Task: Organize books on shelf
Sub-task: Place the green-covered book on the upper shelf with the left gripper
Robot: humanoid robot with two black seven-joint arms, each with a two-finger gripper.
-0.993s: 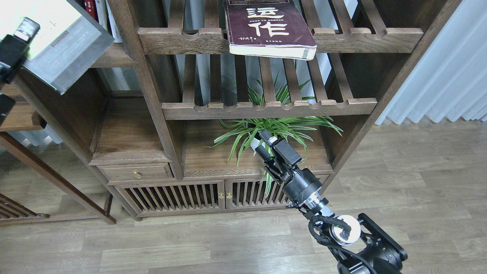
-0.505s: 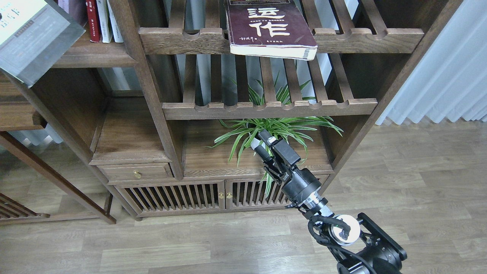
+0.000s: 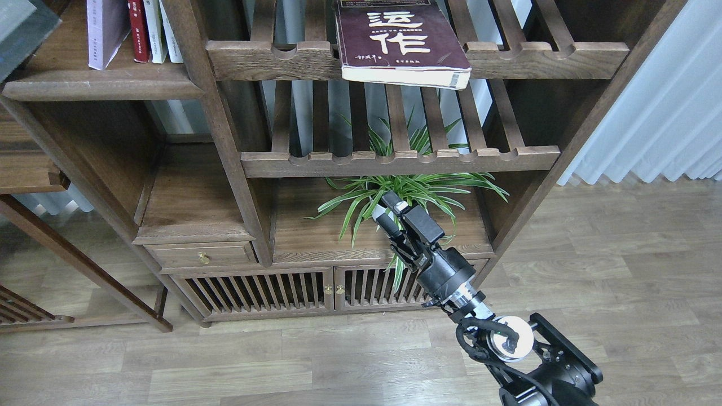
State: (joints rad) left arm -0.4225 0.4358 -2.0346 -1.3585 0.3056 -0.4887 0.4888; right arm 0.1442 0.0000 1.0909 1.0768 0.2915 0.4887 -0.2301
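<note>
Grey-black book (image 3: pixel 22 31) cropped top-left, maroon book (image 3: pixel 397 42) cut off

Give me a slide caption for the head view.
Right gripper idles before a spider plant; maroon book overhangs a slatted rack.

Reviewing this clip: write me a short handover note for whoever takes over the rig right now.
Right gripper: empty, fingers close together, low in front of the plant.
Left gripper: out of view.
Grey book: only a corner shows at top left, above the plank shelf; its holder isn't visible.
Lavender book: upright on that shelf beside other books.
Maroon book: flat on the slatted rack, overhanging its front rail.
Left: shelve the grey and maroon books.
</note>
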